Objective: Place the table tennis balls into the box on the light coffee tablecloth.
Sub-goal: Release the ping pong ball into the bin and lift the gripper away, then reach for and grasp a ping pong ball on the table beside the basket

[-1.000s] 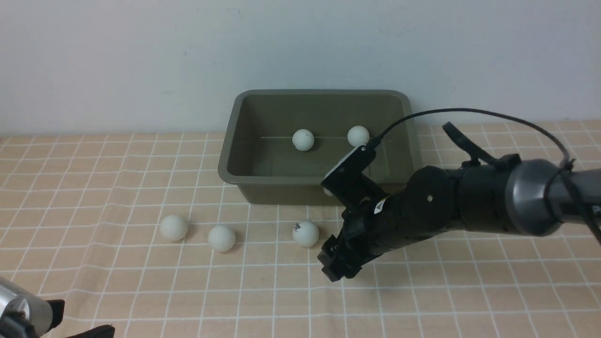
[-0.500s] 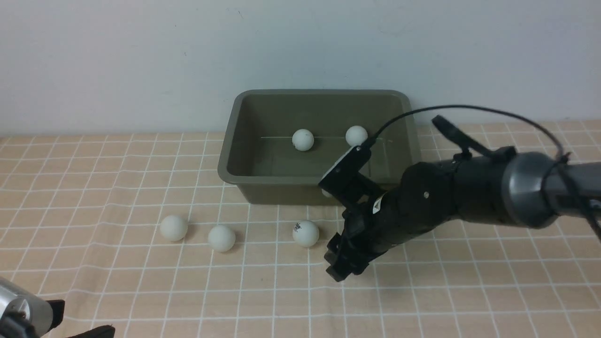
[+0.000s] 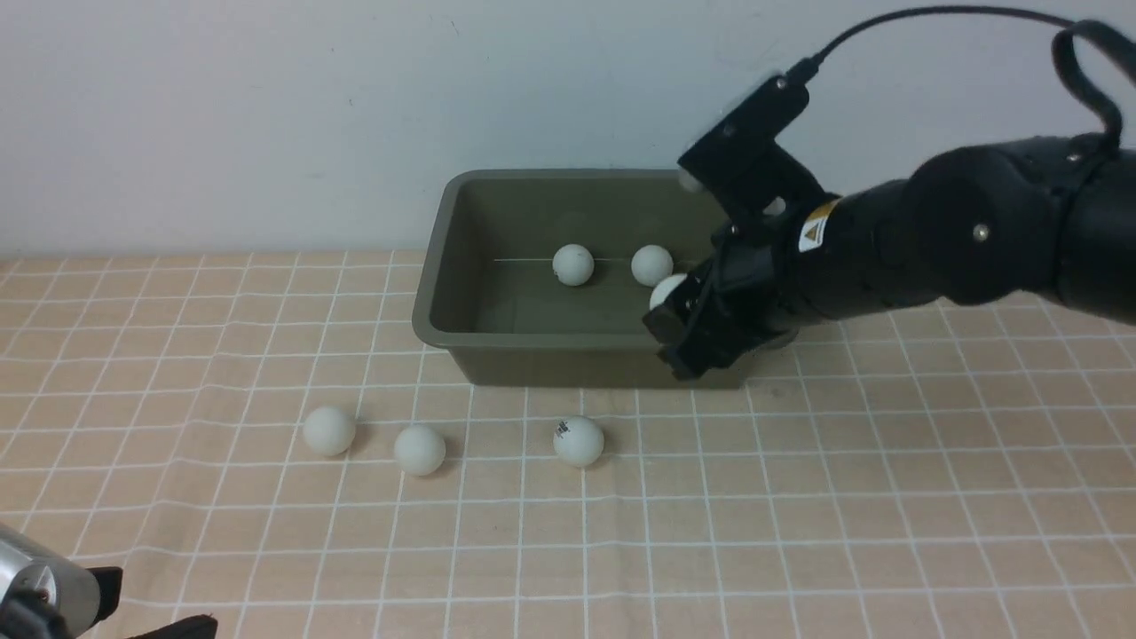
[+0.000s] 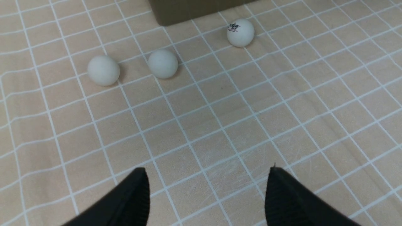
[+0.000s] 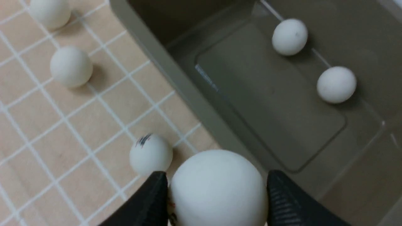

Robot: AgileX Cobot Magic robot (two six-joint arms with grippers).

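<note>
Over the box's near wall: the right gripper point(image 5: 216, 175) hangs with its jaws closed against two sides of the held ball point(image 3: 667, 290).
Risk, early release: the ball looks well above the near rim of the box point(image 3: 532, 341), so letting go now could land it on the rim and send it back onto the light coffee tablecloth point(image 3: 799, 497).
Risk, bounce: a light ball dropped from this height onto hard plastic may hop out or scatter the two inside.
Risk, grip: smooth and round, it could squirt free if the pinch sits off its widest part.
Left gripper point(image 4: 206, 171): jaws wide, nothing between them, high over the cloth and well apart from the box.
Balls in the box: first ball point(image 3: 572, 264) and second ball point(image 3: 652, 264), near each other, not touching.
Balls on the cloth: leftmost ball point(image 3: 329, 431), middle ball point(image 3: 419, 449), and printed ball point(image 3: 579, 441), nearest the box.
Look: white, matte, some with black print, each far smaller than the olive tub.
</note>
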